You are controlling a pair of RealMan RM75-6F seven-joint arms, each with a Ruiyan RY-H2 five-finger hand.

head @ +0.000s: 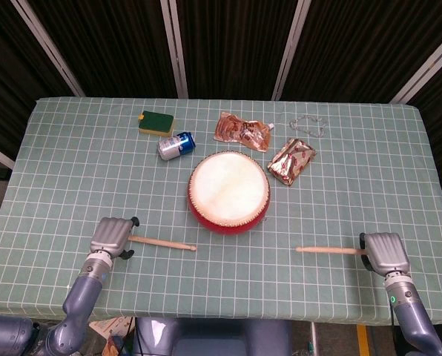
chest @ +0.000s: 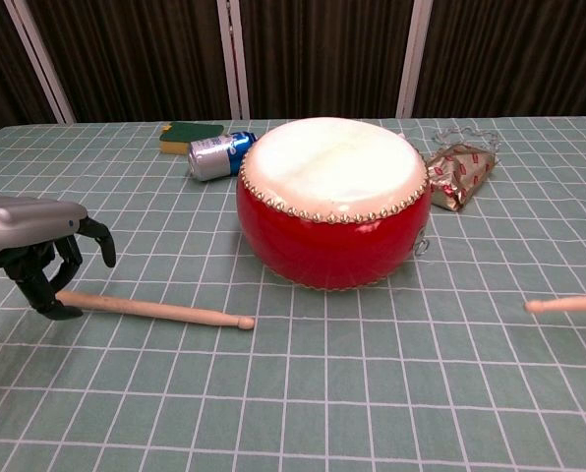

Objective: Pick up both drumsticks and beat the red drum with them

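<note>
The red drum with a pale skin stands mid-table. My left hand hovers low at the front left with its fingers spread apart. The left drumstick lies flat on the cloth, its butt at the fingertips and its tip pointing at the drum. At the front right, my right hand grips the butt of the right drumstick, held level and low with its tip toward the drum. The chest view shows only that stick's tip.
Behind the drum lie a blue can on its side, a green and yellow sponge, an orange pouch, a brown snack bag and a clear wrapper. The green checked tablecloth runs to the table's edges.
</note>
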